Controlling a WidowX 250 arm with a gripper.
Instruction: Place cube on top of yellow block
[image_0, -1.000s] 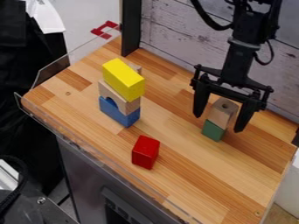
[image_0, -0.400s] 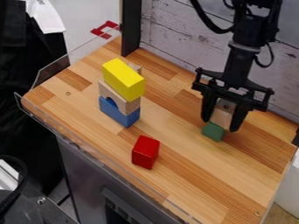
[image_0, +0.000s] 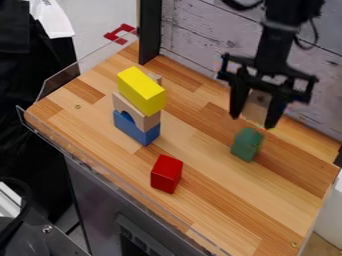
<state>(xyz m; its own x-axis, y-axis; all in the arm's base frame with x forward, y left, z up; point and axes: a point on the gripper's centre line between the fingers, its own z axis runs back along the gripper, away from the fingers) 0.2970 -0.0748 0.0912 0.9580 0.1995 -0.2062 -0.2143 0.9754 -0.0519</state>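
Observation:
My gripper hangs over the right part of the table, shut on the wooden cube. The cube is held above a green block, which stands on the table, apart from it. The yellow block lies on top of a stack at the left, over a natural wood arch and a blue block at the bottom.
A red block stands near the table's front edge. Part of another wooden piece shows behind the stack. Clear low walls border the left side of the wooden table; a plank wall rises behind.
The gripper has closed on the wooden cube and risen with it, off the green block. The green block now shows more of its top. The stack and red block have not moved.

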